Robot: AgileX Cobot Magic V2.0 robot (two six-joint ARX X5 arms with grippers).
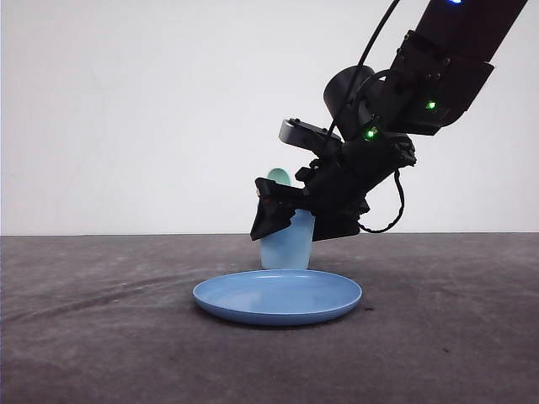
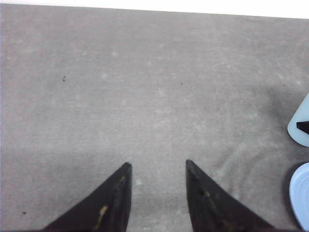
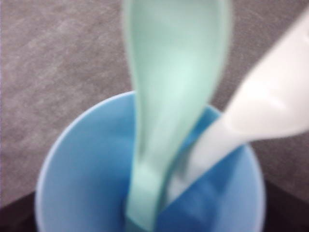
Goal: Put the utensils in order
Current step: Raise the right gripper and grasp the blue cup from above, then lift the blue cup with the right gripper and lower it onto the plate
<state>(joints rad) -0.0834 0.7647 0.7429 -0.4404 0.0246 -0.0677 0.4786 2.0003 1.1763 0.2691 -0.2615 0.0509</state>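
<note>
Behind the blue plate (image 1: 278,297) on a grey desk (image 1: 101,320), half-hidden cup (image 1: 287,242); left jaws shut, right jaws' state indiscernible.

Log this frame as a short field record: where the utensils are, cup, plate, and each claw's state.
spoon: mint-green spoon stands inside the cup, bowl end sticking up above the rim
fork: white fork also in the cup, leaning beside the spoon
cup: light blue cup upright on the table behind the plate
plate: blue plate on the table, nothing on it
right claw: right claw at the cup's rim; open or shut cannot be told
left claw: left claw shut above bare table
</note>
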